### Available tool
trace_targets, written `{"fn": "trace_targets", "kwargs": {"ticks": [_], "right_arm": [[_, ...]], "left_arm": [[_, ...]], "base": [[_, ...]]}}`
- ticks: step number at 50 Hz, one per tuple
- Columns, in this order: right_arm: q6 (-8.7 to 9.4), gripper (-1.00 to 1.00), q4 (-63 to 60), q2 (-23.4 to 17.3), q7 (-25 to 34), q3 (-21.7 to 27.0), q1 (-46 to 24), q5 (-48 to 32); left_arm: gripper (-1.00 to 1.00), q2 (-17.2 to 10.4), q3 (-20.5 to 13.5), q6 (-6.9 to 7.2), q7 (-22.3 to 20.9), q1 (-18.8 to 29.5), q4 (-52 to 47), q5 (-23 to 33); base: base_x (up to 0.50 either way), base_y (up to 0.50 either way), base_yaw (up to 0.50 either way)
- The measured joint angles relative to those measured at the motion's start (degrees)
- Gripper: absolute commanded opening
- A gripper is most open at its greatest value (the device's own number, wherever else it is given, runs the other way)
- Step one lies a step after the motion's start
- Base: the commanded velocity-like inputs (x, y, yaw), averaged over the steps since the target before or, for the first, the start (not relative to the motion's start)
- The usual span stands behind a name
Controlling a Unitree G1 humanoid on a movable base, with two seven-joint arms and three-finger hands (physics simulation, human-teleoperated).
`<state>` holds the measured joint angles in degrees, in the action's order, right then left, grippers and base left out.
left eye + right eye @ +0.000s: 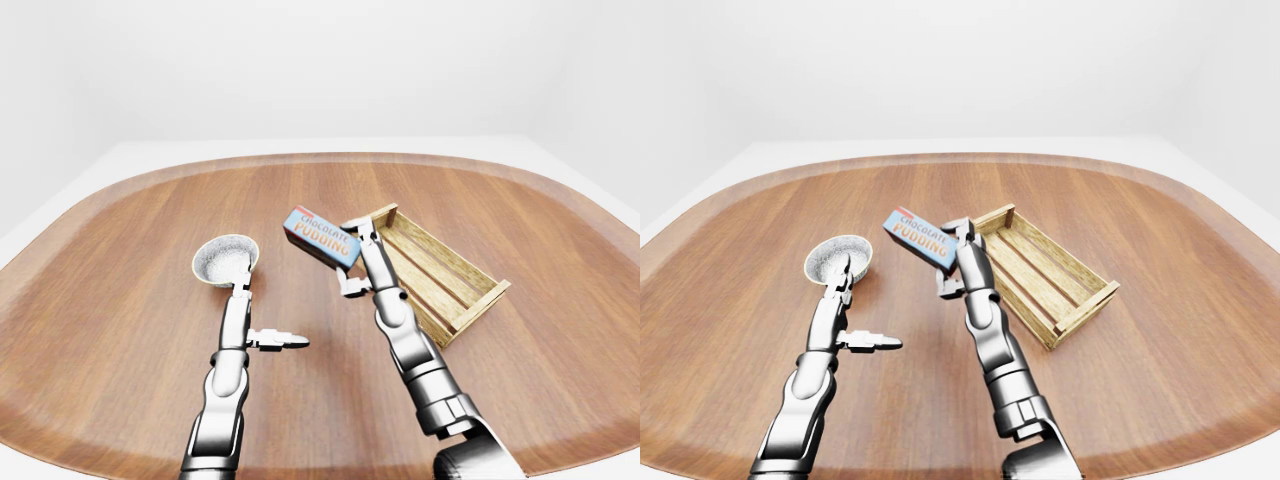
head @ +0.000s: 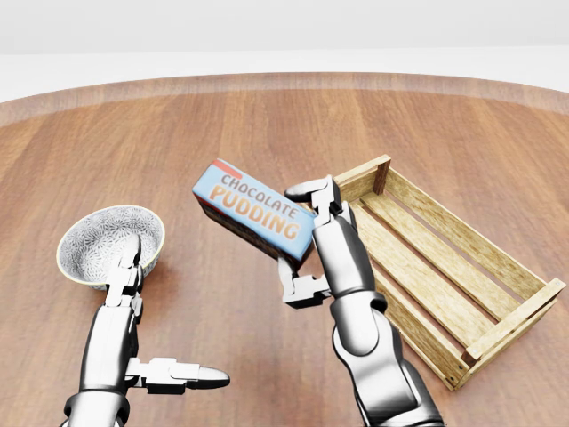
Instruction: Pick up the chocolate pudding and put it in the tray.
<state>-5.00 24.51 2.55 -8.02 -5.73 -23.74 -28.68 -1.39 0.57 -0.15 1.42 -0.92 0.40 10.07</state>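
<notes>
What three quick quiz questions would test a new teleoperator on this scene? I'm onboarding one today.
1. True or false: the chocolate pudding box lies inside the tray.
2. Which hand grips the box?
A. right hand
B. left hand
C. neither
3. Fill in: in the head view, the left hand's extended fingers overlap the ___.

Key:
1. False; it is held left of the tray.
2. A
3. bowl
</notes>
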Motion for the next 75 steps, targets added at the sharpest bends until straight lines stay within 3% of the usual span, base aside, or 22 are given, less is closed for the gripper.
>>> {"fn": "trace_targets", "kwargs": {"ticks": [9,24,38,56,75], "right_arm": [[0.00,-1.00,8.62,-1.09,-1.17,1.82,-9.87,0.77],[0.00,-1.00,33.31,-4.15,-5.90,4.19,-29.60,0.46],[0.00,-1.00,46.31,-5.89,-6.01,6.29,-42.11,0.60],[0.00,-1.00,51.82,-7.45,-5.88,8.98,-49.58,0.98],[0.00,-1.00,53.30,-9.33,-5.21,11.54,-49.93,3.83]], "left_arm": [[1.00,0.00,0.00,0.01,-0.08,-0.06,-0.08,-0.08],[1.00,-0.02,-0.03,0.00,-0.35,0.03,0.06,-0.32],[1.00,-0.04,-0.14,0.23,-0.60,0.18,-0.01,-0.70],[1.00,-0.09,-0.28,0.46,-1.05,0.23,-0.11,-1.31],[1.00,-0.14,-0.31,0.73,-1.61,0.25,-0.13,-1.75]], "base": [[0.00,0.00,0.00],[0.00,0.00,0.00],[0.00,0.00,0.00],[0.00,0.00,0.00],[0.00,0.00,0.00]]}}
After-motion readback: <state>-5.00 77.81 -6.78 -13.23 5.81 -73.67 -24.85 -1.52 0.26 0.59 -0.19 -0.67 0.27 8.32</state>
